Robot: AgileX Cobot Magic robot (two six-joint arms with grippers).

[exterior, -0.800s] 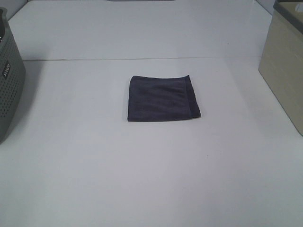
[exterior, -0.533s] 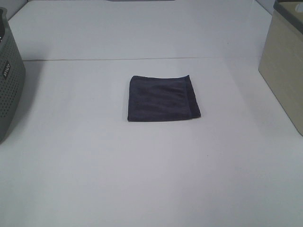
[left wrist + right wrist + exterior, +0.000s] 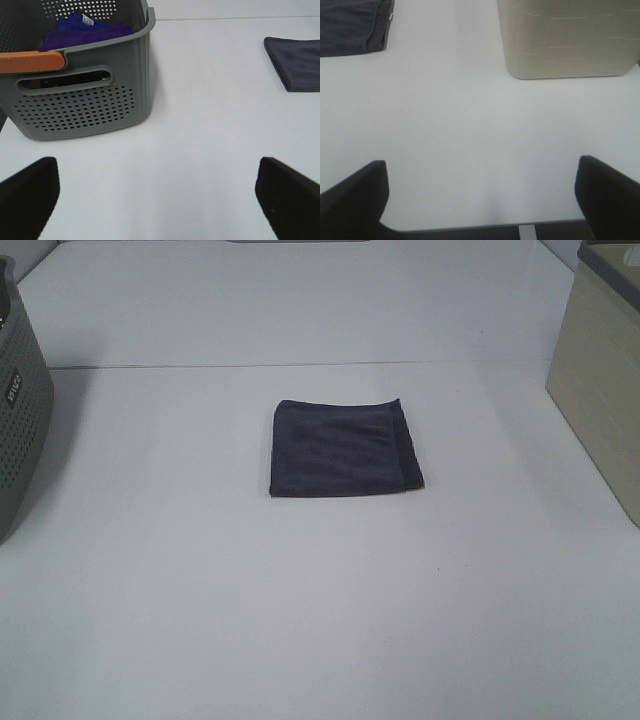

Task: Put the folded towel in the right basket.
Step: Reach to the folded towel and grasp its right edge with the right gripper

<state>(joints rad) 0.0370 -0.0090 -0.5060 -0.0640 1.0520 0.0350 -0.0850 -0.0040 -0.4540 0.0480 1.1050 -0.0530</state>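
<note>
A dark grey folded towel [image 3: 343, 448] lies flat in the middle of the white table; it also shows in the left wrist view [image 3: 298, 62] and the right wrist view [image 3: 352, 26]. The beige right basket [image 3: 603, 383] stands at the table's right edge and shows in the right wrist view [image 3: 569, 37]. Neither gripper appears in the exterior high view. My left gripper [image 3: 160, 195] is open and empty over bare table near the left basket. My right gripper [image 3: 481, 197] is open and empty over the table's front edge, before the beige basket.
A grey perforated basket [image 3: 20, 415] with an orange handle [image 3: 31, 62] stands at the left edge and holds blue-purple cloth [image 3: 82, 31]. A seam line [image 3: 300, 365] crosses the table behind the towel. The table's front edge [image 3: 470, 227] shows in the right wrist view.
</note>
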